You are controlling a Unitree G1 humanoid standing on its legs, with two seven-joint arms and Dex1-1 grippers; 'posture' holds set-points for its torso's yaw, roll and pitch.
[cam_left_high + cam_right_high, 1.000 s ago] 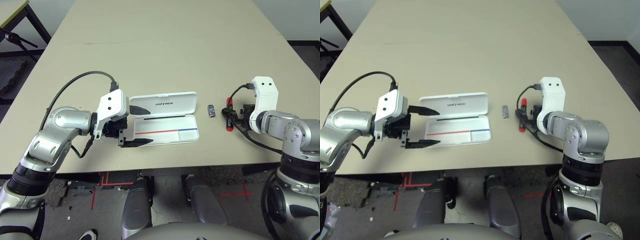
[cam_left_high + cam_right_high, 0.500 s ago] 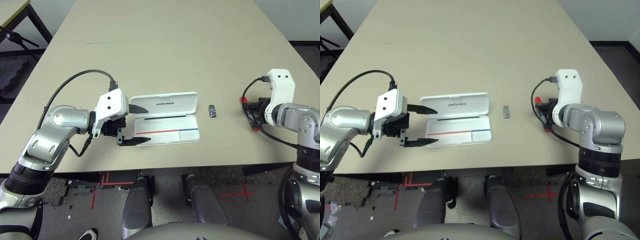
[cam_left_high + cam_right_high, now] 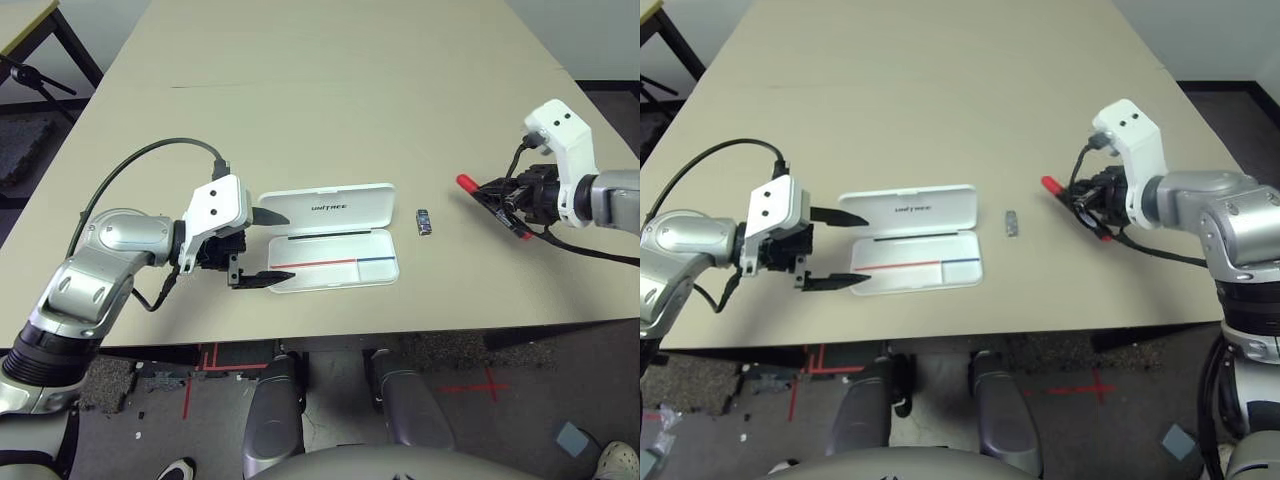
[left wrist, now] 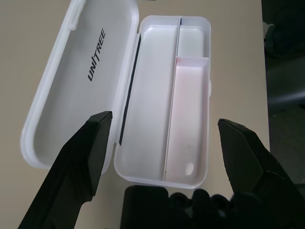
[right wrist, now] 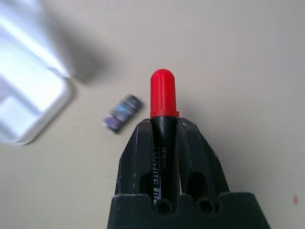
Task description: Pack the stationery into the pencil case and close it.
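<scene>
Table [image 3: 330,90] first: it is wide and pale, and everything I need sits along its near edge. Next in size is the pencil case [image 3: 330,240], lying open with its lid folded flat toward the far side and the tray toward me. That tray is split by a long divider, with a small pocket at one end, and all of its compartments are bare. My left claw [image 3: 262,245] hovers at the case's left end, released and spread wide, one finger over the lid corner and the other near the tray's front corner; I cannot tell whether either touches the plastic.

My right claw [image 5: 164,143] is clenched on the red marker [image 3: 492,206], held in the air off to the right, well apart from the case. The cap pokes out past my fingertips, pointing roughly toward the case, and the black label sits between my fingers.

To do this step well, I judge I should carry the marker across high enough to pass over the small dark piece [image 3: 424,222] lying between me and the case. I should turn my wrist so the marker runs parallel to the long divider, then lower it into a long compartment before letting go. Dropping it crosswise would leave it propped on the divider or rim, and the lid could not shut. My left claw could brace the case so it does not slide.
</scene>
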